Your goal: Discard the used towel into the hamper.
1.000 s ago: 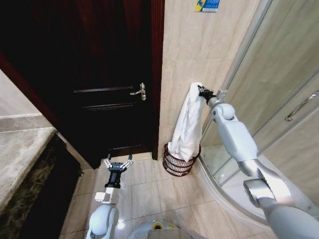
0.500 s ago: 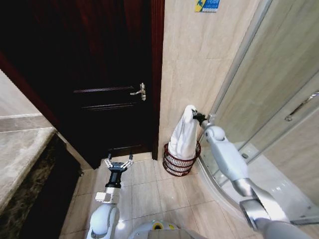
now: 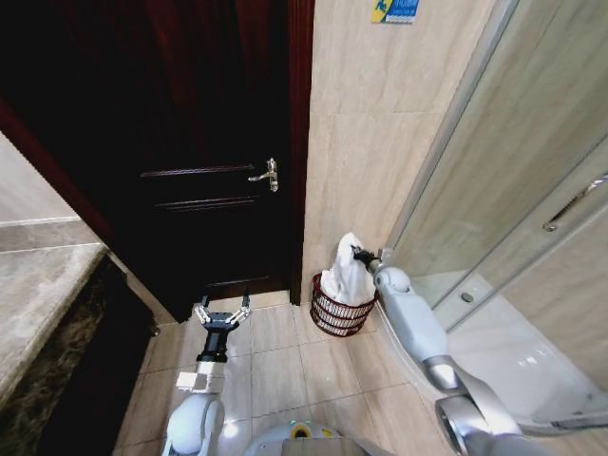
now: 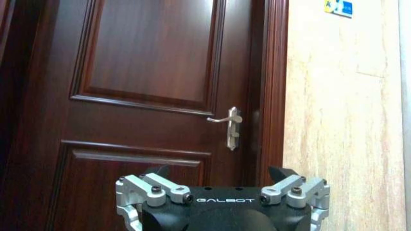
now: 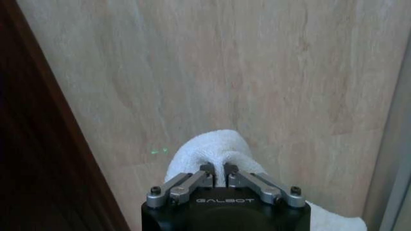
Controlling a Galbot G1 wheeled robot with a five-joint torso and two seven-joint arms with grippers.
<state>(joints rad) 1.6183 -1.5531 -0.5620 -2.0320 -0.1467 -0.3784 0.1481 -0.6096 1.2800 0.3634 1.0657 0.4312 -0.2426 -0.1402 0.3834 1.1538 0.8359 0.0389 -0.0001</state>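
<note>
1. Hamper [image 3: 340,309] stands on the tiled floor [image 3: 275,370] against the beige wall, between the dark door [image 3: 190,142] and the shower enclosure's glass [image 3: 513,161].
2. White towel [image 3: 346,275] bunched inside the hamper, its top standing above the rim.
3. Right gripper [image 3: 359,255] just above the hamper, jaws pinched tight on the towel's top fold.
4. Left gripper [image 3: 223,313] low before the door, jaws spread wide, holding nothing.
</note>
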